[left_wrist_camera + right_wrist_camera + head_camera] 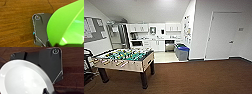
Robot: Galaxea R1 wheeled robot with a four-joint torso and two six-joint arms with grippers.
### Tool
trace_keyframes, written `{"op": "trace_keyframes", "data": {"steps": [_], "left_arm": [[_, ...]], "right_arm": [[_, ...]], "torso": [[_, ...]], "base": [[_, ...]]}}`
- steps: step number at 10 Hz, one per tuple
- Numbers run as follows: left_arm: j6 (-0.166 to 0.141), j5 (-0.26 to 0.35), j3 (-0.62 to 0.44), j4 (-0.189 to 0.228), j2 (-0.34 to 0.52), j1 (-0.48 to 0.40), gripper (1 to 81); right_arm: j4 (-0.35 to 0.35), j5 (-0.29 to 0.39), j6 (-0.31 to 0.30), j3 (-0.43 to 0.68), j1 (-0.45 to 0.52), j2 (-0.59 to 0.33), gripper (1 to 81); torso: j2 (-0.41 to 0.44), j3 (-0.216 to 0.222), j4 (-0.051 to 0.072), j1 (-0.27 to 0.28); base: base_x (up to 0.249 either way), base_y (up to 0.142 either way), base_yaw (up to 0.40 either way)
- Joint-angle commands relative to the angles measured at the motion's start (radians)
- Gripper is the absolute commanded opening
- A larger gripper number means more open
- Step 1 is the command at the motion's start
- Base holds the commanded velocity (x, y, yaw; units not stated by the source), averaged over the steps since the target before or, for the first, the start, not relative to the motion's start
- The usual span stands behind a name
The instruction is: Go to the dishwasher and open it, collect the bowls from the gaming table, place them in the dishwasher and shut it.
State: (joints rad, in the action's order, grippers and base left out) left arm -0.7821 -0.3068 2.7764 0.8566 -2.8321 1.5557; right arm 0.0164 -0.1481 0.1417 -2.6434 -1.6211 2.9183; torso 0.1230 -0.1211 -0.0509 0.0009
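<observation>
My left claw's grip on the green bowl (67, 25) I cannot tell; likewise my right claw's on the white bowl (23, 79). Both hang over brown floor (196, 77). The dishwasher (169, 45) sits in the far kitchenette, beyond the foosball table (125, 60).
</observation>
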Motion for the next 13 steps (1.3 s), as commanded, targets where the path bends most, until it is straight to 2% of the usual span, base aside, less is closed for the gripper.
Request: {"op": "trace_keyframes", "data": {"steps": [1,13], "left_arm": [[0.004,0.031,0.012,0.004,0.02,-0.047,1.0],[0.004,0.031,0.012,0.005,0.017,-0.047,1.0]], "right_arm": [[-0.018,0.047,0.002,0.002,0.043,-0.009,1.0],[-0.019,0.045,0.002,0.002,0.04,-0.009,1.0]], "torso": [[0.0,0.0,0.0,0.0],[0.0,0.0,0.0,0.0]], "base": [[0.189,0.0,0.0],[0.19,0.0,0.0]]}}
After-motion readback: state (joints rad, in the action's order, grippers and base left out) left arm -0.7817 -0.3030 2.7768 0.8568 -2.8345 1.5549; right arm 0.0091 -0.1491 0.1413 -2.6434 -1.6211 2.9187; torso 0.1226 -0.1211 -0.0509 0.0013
